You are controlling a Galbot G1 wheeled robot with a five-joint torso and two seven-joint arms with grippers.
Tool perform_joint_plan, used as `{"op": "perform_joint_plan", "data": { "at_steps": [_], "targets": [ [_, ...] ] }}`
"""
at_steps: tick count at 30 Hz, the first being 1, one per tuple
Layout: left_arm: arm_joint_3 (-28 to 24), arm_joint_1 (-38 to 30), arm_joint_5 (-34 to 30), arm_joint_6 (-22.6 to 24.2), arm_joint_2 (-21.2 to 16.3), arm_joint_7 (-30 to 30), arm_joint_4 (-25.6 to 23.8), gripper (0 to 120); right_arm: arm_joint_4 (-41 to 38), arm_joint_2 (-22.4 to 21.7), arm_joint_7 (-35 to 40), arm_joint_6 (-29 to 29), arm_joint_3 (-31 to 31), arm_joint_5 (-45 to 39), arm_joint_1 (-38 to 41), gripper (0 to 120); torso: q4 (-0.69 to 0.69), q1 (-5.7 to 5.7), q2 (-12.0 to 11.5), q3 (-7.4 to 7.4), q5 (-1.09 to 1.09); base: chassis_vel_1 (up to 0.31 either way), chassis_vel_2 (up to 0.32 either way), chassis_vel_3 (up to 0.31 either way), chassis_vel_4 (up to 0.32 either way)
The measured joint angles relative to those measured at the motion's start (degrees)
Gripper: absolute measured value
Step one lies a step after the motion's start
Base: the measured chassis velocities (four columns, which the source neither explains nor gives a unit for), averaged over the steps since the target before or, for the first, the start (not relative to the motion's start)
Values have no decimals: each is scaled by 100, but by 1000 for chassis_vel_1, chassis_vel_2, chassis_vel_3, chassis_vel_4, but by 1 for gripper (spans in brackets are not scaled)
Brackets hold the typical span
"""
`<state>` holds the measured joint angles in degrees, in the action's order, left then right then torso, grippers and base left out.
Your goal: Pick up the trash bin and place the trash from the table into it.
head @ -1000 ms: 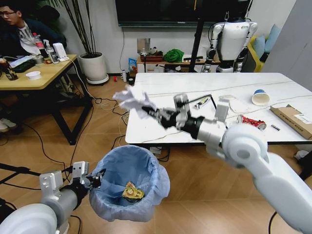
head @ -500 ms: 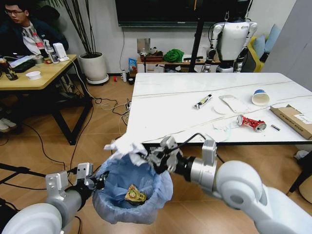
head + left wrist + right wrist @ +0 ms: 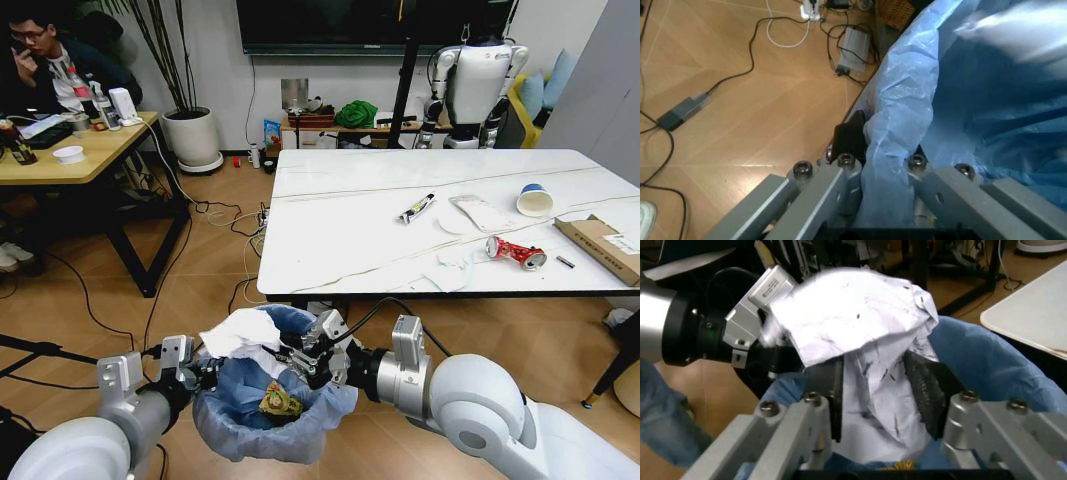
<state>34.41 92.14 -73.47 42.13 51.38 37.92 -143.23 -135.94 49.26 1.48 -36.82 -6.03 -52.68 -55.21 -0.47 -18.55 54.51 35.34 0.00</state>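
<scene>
Over wood floor beside the table (image 3: 350, 230) — right hand (image 3: 290, 357) releasing crumpled paper (image 3: 240, 332), left hand (image 3: 205, 372) clamping trash bin (image 3: 265, 430).

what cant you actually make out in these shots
- Trash bin: its body is wrapped by the blue bag in the head view, and the bottom is covered by the bag and a yellow wrapper.
- Left pincer: the rim it clamps is buried in bag folds in the left wrist view.
- Small dark item near the can: too small to identify.

The table (image 3: 350, 225) bears a red can (image 3: 516, 251), cup (image 3: 534, 199), and cardboard box (image 3: 603, 245).
</scene>
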Motion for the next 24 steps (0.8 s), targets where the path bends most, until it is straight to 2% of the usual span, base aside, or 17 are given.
{"op": "perform_joint_plan", "data": {
  "at_steps": [2, 3, 5, 6, 8, 10, 14, 15, 17, 24],
  "targets": [
    [-9, -5, 0, 0, -4, -3, 0, 2, 6, -10, -1, 12, 22, 1, -25, 45, 0, 0, 0, 0, 0, 0, 0, 0, 0],
    [-9, -5, 0, 0, -4, -3, 0, 2, 6, -10, -1, 12, 22, 1, -25, 45, 0, 0, 0, 0, 0, 0, 0, 0, 0],
    [-8, -7, -3, 0, -13, -11, 0, 2, 0, -25, -3, 20, 51, 1, -59, 54, 0, 0, 0, 0, 0, 0, 0, 0, 0],
    [-8, -7, -3, 0, -13, -11, 0, 2, 0, -25, -3, 20, 51, 1, -59, 54, 0, 0, 0, 0, 0, 0, 0, 0, 0],
    [2, 5, -5, 0, -18, -18, 0, 2, 0, -26, -19, 29, 91, 4, -103, 67, 0, 0, 0, 0, 0, 0, 0, 0, 0],
    [9, 14, -5, 0, -21, -20, 0, 2, -2, -25, -24, 32, 110, 7, -122, 70, 0, 0, 0, 0, 0, 0, 0, 0, 0],
    [52, 51, -8, 0, -26, -24, 0, 2, -70, -34, -65, 38, 213, 9, -212, 88, 0, 0, 0, 0, 0, 0, 0, 0, 0],
    [52, 51, -8, 0, -26, -24, 0, 2, -70, -34, -65, 38, 213, 9, -212, 88, 0, 0, 0, 0, 0, 0, 0, 0, 0],
    [64, 78, -8, 0, -26, -26, 0, 2, -126, -39, -109, 41, 329, 7, -266, 97, 0, 0, 0, 0, 0, 0, 0, 0, 0],
    [89, 147, 21, 0, -10, -33, 0, 2, -314, -22, -23, 85, 1044, -204, -345, 100, 0, 0, -1, 0, 0, 0, 0, 0, 0]
  ]
}}
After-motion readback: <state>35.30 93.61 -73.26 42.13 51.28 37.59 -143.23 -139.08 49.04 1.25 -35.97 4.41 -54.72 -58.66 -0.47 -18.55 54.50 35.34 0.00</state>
